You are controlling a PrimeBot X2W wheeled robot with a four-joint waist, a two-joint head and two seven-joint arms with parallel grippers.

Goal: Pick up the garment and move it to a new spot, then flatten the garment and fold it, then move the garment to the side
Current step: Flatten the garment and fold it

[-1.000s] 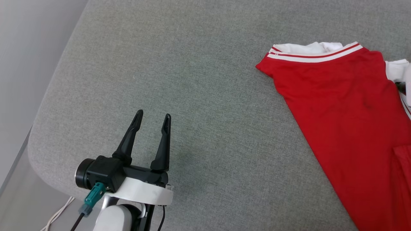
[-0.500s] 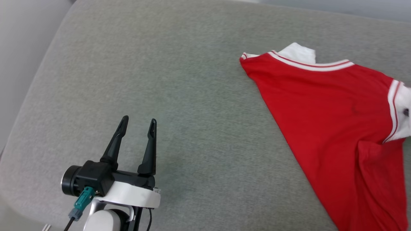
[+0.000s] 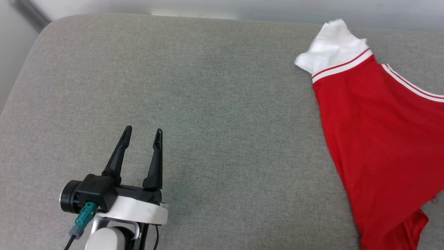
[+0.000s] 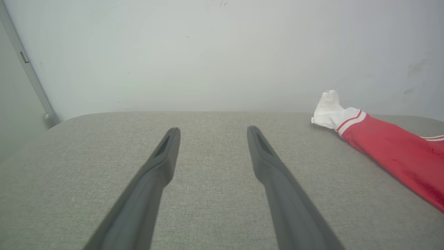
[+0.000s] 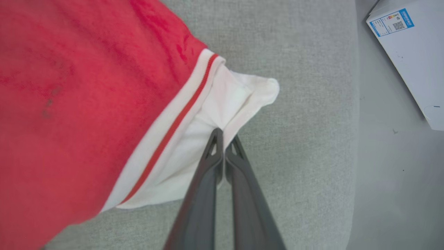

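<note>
Jaws together, right gripper (image 5: 224, 137) pinches white sleeve (image 5: 211, 111) of garment (image 5: 79, 104); red body spreads left over grey cushion (image 5: 305, 146). White box (image 5: 416, 59), blue label (image 5: 392, 21), upper right on floor (image 5: 385, 180).

Work surf. (image 3: 208, 104): grey woven fabric, padded look, weave fine and even. Far-left corner is seen rounded in head view.

Pale wall (image 4: 208, 52) is seen directly behind far edge in left wrist view. Faint scuffs (image 4: 418, 66) are noted on its right part. Grey strip (image 4: 29, 74) is run diagonally down wall at left, ending in a rounded foot near surf. corner.

Right wrist view: grey floor (image 5: 392, 180) is seen beside surf. edge. 1 white box (image 5: 412, 66) is laid on it, apart from surf. Blue-bordered label (image 5: 392, 21) w/ QR code is fixed near box corner.
</note>
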